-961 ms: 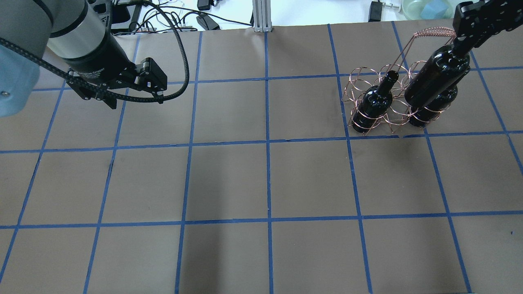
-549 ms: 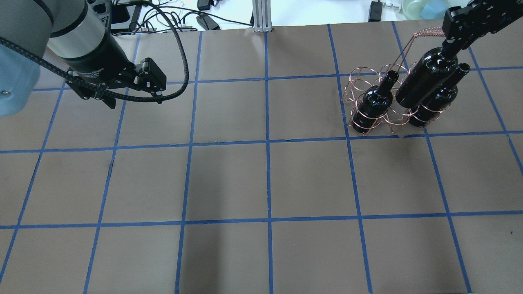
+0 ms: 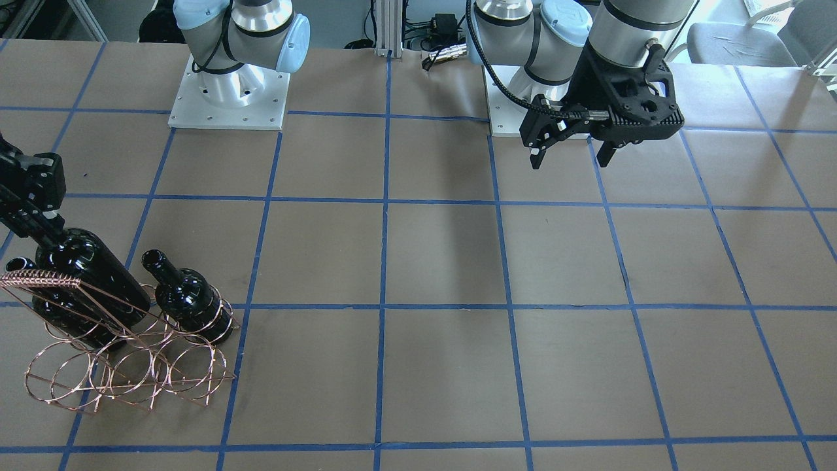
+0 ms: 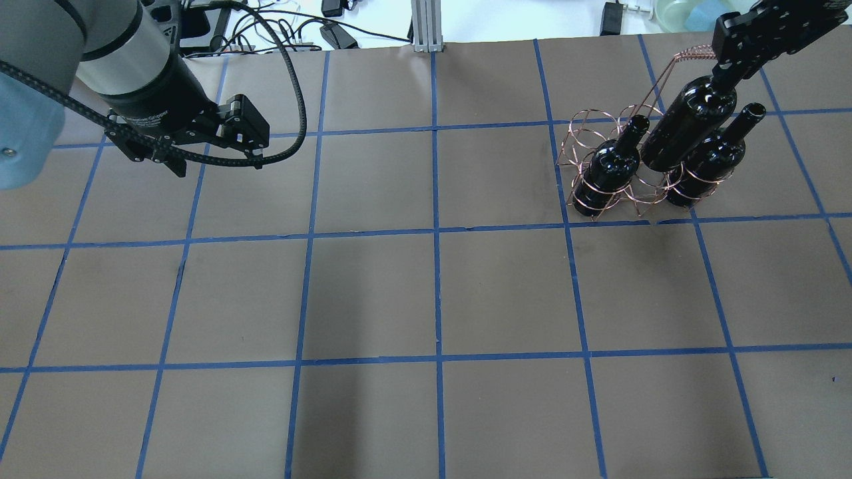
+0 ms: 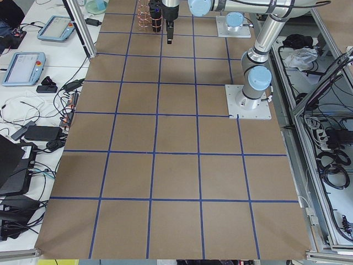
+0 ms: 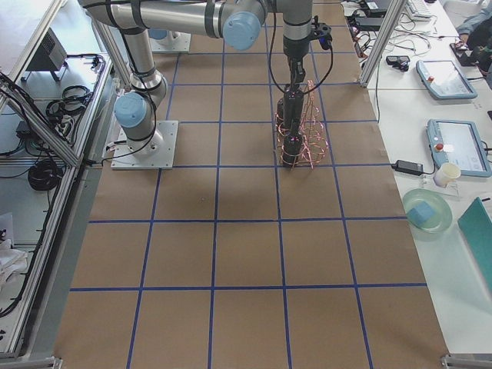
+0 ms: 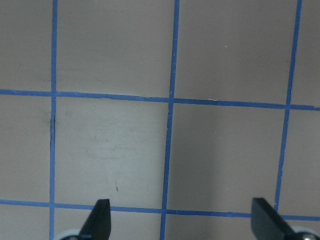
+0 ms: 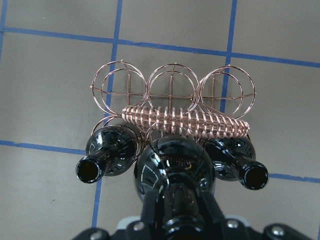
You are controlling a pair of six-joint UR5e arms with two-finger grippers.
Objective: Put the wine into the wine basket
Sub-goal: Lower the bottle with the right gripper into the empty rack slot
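My right gripper [image 4: 722,73] is shut on the neck of a glossy black wine bottle [image 4: 687,126] and holds it upright over the copper wire wine basket [image 4: 584,136]. The held bottle [image 8: 175,170] sits between two other black bottles that stand in the basket's near row, one on the left [image 8: 107,150] and one on the right [image 8: 237,162]. Its base is at or just inside the middle ring [image 3: 91,281]. The coiled handle bar [image 8: 185,121] runs just behind it. My left gripper [image 3: 570,154] is open and empty above bare table [image 7: 182,222].
The basket's far row of three rings [image 8: 172,90] holds nothing. Brown table paper with blue tape grid lines [image 4: 436,233] spreads around. Cables and a metal post [image 4: 426,26] lie beyond the table's far edge. The arm bases [image 3: 229,91] stand at the robot's side.
My right gripper has carried the held bottle leftward and lower, from over the right-hand bottle to the gap between the two basket bottles. The left arm has barely moved.
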